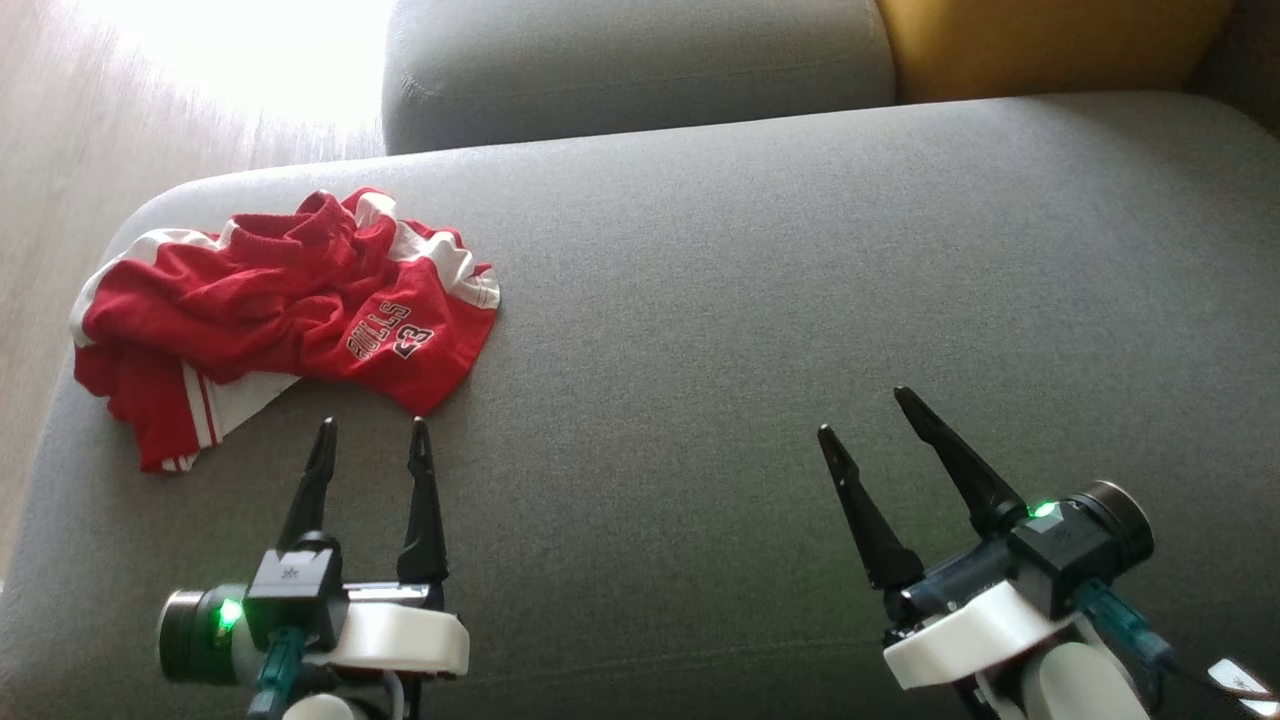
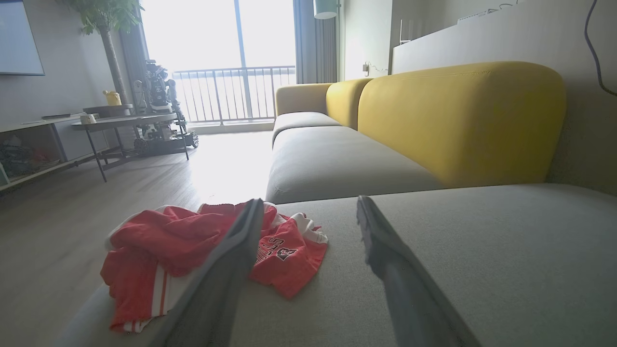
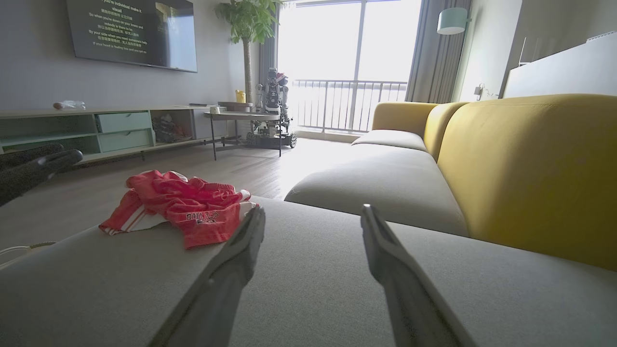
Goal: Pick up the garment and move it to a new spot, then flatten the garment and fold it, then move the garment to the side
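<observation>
grey sofa seat (image 1: 750, 300) in a sunlit living room: left fingers (image 1: 422, 500), spread wide and empty, point at the crumpled red garment (image 1: 270, 310) lying just ahead and a little to the left, its length running crosswise; right fingers (image 1: 860, 505), likewise open, hang well apart.

Garment (image 1: 285, 300) on the near seat cushion (image 1: 750, 300), toward ten o'clock in the head view.
The left gripper (image 1: 372, 428) sits at seven o'clock, just before the garment. The right gripper (image 1: 861, 412) is at five o'clock, well apart from it. Behind lie a second cushion (image 1: 620, 60) at twelve, a backrest (image 1: 1040, 40) at one and floor (image 1: 100, 120) at eleven.
</observation>
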You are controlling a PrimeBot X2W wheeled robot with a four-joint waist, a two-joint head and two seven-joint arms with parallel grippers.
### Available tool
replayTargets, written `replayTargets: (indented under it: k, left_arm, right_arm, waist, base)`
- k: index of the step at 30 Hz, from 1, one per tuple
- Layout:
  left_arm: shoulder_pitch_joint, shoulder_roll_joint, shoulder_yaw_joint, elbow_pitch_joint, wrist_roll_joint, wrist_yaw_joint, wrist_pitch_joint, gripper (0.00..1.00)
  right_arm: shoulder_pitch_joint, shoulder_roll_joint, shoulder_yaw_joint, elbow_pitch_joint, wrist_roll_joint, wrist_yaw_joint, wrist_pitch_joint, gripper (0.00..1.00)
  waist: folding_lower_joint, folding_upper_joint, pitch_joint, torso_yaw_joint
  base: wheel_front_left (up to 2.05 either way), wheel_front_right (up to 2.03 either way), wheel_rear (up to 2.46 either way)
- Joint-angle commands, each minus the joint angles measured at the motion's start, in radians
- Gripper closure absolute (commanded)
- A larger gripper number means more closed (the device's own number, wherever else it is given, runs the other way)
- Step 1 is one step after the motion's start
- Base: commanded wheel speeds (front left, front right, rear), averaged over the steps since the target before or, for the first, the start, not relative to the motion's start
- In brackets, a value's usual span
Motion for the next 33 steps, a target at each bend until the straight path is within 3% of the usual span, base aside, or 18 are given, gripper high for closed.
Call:
replayTargets:
  k: [1, 23, 33]
  left_arm:
    - [-0.036, 0.007, 0.033, -0.039, 0.005, 0.003, -0.012, 0.0]
    - [-0.049, 0.006, 0.052, -0.041, -0.071, -0.003, -0.012, 0.0]
    - [-0.183, 0.006, 0.075, -0.018, -0.093, -0.049, -0.012, 0.0]
  right_arm:
    - [-0.043, -0.011, 0.016, -0.032, 0.0, 0.0, -0.01, 0.0]
    - [-0.043, -0.011, -0.151, -0.023, 0.011, 0.0, -0.01, 0.0]
    - [-0.078, -0.011, -0.167, -0.052, 0.009, 0.0, -0.01, 0.0]
  waist:
    - [0.0, 0.0, 0.0, 0.0]
    - [0.0, 0.0, 0.055, 0.013]
    - [0.0, 0.0, 0.153, 0.019]
  base:
    - [0.0, 0.0, 0.0]
    - [0.0, 0.0, 0.0]
    - [0.0, 0.0, 0.0]
